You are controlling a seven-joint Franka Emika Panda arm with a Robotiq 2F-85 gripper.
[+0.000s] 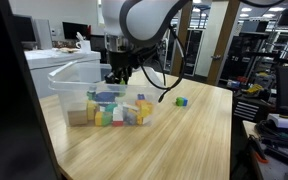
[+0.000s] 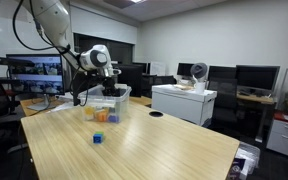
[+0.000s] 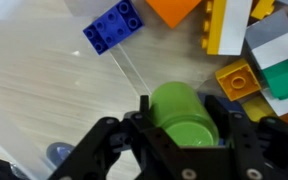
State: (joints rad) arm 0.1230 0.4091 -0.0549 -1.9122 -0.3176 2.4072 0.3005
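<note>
Wrist view, far left: the bare floor of the clear bin, with wood showing through. This is the roomiest patch under me.
Blue brick: lies flat up and to the left, well apart from my tool.
My gripper: jaws closed on the green round block, with a finger on each side of it.
Green round block, place: between my fingers, low inside the bin, just beside the pile.
Grip, my judgement: I should hold it square across its curved sides, because a round piece could roll out if I tilt.
Pile to the right: an orange piece, a yellow brick and an amber brick near my finger on that side. There is little slack there, so I would shift leftward rather than into them.
Bin walls in an exterior view: they stand around my fingers, so straight up looks like the clean way over the rim.
Table: right of the bin lies a small green cube, then open wood out to the edge.
</note>
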